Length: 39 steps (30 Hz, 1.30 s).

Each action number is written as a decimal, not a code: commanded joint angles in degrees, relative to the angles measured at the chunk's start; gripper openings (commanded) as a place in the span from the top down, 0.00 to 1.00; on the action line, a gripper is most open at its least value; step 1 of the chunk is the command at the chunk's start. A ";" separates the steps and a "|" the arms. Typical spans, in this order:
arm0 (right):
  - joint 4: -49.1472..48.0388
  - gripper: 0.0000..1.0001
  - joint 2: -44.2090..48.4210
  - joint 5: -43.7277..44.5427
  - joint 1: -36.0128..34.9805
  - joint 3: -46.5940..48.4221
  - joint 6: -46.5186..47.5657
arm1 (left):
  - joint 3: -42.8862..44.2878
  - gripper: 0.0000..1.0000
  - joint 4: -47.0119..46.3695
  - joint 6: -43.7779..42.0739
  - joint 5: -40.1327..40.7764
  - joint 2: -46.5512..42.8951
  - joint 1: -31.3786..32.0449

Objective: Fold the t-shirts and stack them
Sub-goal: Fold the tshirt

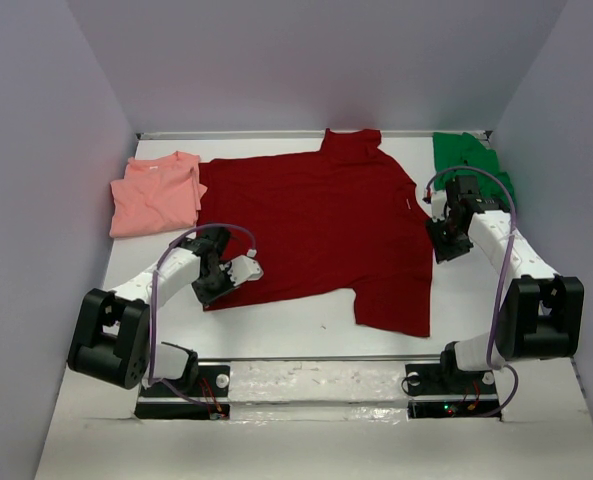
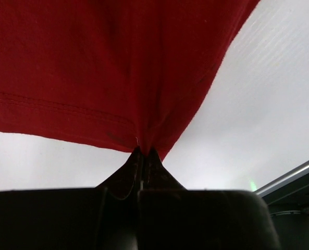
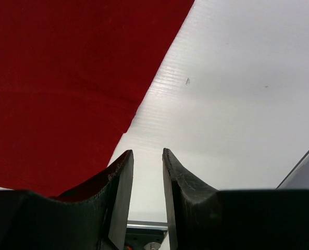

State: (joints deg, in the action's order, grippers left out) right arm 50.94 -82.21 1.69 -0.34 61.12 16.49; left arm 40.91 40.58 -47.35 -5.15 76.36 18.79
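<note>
The dark red t-shirt (image 1: pixel 326 225) lies spread flat across the middle of the table. My left gripper (image 1: pixel 213 290) is shut on its near left hem corner; in the left wrist view the red cloth (image 2: pixel 107 78) bunches into the closed fingertips (image 2: pixel 144 152). My right gripper (image 1: pixel 444 245) is open and empty beside the shirt's right edge, over bare table; the right wrist view shows the red cloth (image 3: pixel 65 88) to the left of the jaws (image 3: pixel 147 152). The salmon pink t-shirt (image 1: pixel 158 195) lies folded at the far left. The bright green t-shirt (image 1: pixel 468 160) lies bunched at the far right corner.
The white table (image 1: pixel 306 325) is enclosed by grey walls on the left, back and right. A metal rail (image 1: pixel 326 360) runs along the near edge above the arm bases.
</note>
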 commanded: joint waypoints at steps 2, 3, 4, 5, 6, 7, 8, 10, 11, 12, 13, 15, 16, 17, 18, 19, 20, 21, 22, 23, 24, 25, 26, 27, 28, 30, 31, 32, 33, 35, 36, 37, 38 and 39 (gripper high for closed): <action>1.97 0.64 1.00 0.59 0.25 1.28 0.03 | 2.59 1.00 4.59 -0.90 -2.23 -2.26 0.29; 2.76 0.61 0.83 0.50 0.25 1.28 0.21 | 2.86 1.00 4.86 -0.90 -2.50 -2.79 0.37; 3.02 0.60 0.74 0.68 0.25 1.19 0.38 | 3.39 1.00 5.47 -1.16 -2.93 -3.75 0.29; 3.29 0.58 0.57 0.68 0.25 1.19 0.56 | 3.57 1.00 5.74 -1.16 -2.94 -4.02 0.37; 3.90 0.56 0.30 0.59 0.25 1.19 0.65 | 3.83 1.00 5.83 -0.99 -2.68 -4.20 0.37; 4.25 0.55 0.04 0.33 0.25 1.10 0.82 | 4.01 1.00 6.26 -0.90 -2.59 -4.37 0.37; 4.78 0.54 -0.57 -0.37 0.25 1.02 1.00 | 4.09 1.00 6.36 -0.81 -2.50 -4.64 0.37; 5.13 0.53 -1.28 -1.25 0.25 0.58 1.35 | 4.01 1.00 6.44 -0.64 -2.24 -4.99 0.37; 5.40 0.53 -1.89 -3.17 0.25 0.49 1.44 | 3.92 1.00 6.53 -0.55 -2.06 -5.34 0.37; 5.75 0.53 -3.20 -3.80 0.25 0.58 1.79 | 3.74 1.00 6.44 -0.29 -1.89 -5.52 0.37; 5.75 0.54 -3.91 -4.50 0.25 0.49 1.96 | 3.74 1.00 6.44 -0.28 -1.88 -5.69 0.37; 5.58 0.55 -6.62 -6.35 0.25 0.75 2.23 | 3.65 1.00 6.44 -0.02 -1.80 -6.13 0.37; 5.49 0.56 -7.69 -7.57 0.25 0.84 2.58 | 3.74 1.00 6.53 0.33 -1.88 -6.22 0.37; 5.23 0.57 -8.83 -7.93 0.25 1.01 2.58 | 3.74 1.00 6.62 0.42 -1.88 -6.31 0.37; 4.88 0.58 -9.97 -8.11 0.25 1.54 2.58 | 3.74 1.00 6.62 0.68 -1.71 -6.40 0.37; 4.61 0.58 -11.90 -8.54 0.25 1.89 2.49 | 3.83 1.00 6.79 0.86 -1.80 -6.40 0.29; 4.35 0.58 -12.96 -9.51 0.25 2.24 2.58 | 3.83 1.00 6.97 0.86 -1.88 -6.66 0.29; 4.08 0.58 -13.93 -9.60 0.25 2.77 2.58 | 4.01 1.00 7.06 0.95 -1.97 -6.75 0.37; 3.73 0.58 -14.89 -9.60 0.25 3.73 2.49 | 4.18 1.00 7.32 1.03 -2.23 -6.92 0.37; 3.47 0.58 -16.56 -9.69 0.25 4.18 2.49 | 4.27 1.00 7.58 1.12 -2.24 -7.18 0.37; 2.94 0.58 -17.44 -9.60 0.25 4.61 2.49 | 4.44 1.00 7.67 1.30 -2.24 -7.45 0.37; 2.77 0.58 -18.24 -9.43 0.25 5.58 2.32 | 4.62 1.00 7.94 1.47 -2.15 -7.62 0.37; 2.76 0.58 -19.55 -9.69 0.25 5.93 2.32 | 4.71 1.00 8.03 1.56 -2.06 -7.71 0.37; 2.50 0.58 -20.08 -9.78 0.25 6.29 2.23 | 4.62 1.00 8.29 1.74 -1.89 -7.80 0.37; 2.33 0.58 -20.52 -9.69 0.25 6.55 2.23 | 4.71 1.00 8.38 1.82 -1.71 -7.89 0.37; 1.80 0.57 -21.49 -9.69 0.25 6.90 2.32 | 4.80 1.00 8.55 2.09 -1.62 -8.15 0.37; 1.62 0.57 -21.76 -9.60 0.25 6.99 2.40 | 4.71 1.00 8.73 2.09 -1.53 -8.24 0.37; 1.53 0.57 -22.02 -9.60 0.25 7.08 2.49 | 4.80 1.00 8.82 2.18 -1.62 -8.33 0.29; 1.53 0.63 -22.46 -9.60 0.25 7.08 2.67 | 4.97 1.00 8.90 2.26 -1.53 -8.33 0.37; 1.53 0.74 -22.55 -9.34 0.25 6.73 2.76 | 5.15 1.00 9.17 2.35 -1.36 -8.16 0.37; 1.71 0.82 -22.38 -9.08 0.25 6.55 2.93 | 5.32 1.00 9.26 2.44 -1.27 -8.07 0.37; 1.71 0.86 -22.11 -8.82 0.25 6.38 2.93 | 5.50 1.00 9.34 2.53 -1.18 -7.89 0.37; 1.71 0.90 -21.68 -8.29 0.25 6.03 3.02 | 5.59 1.00 9.43 2.53 -1.18 -7.72 0.29; 1.80 0.98 -21.06 -8.02 0.25 5.33 3.28 | 5.68 1.00 9.43 2.44 -0.92 -7.54 0.37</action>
State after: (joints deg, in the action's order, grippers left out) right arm 53.52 -104.18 -6.94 -0.34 66.26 18.70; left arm 44.25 47.16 -45.50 -6.83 69.52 19.00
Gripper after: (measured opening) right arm 0.110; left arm 0.023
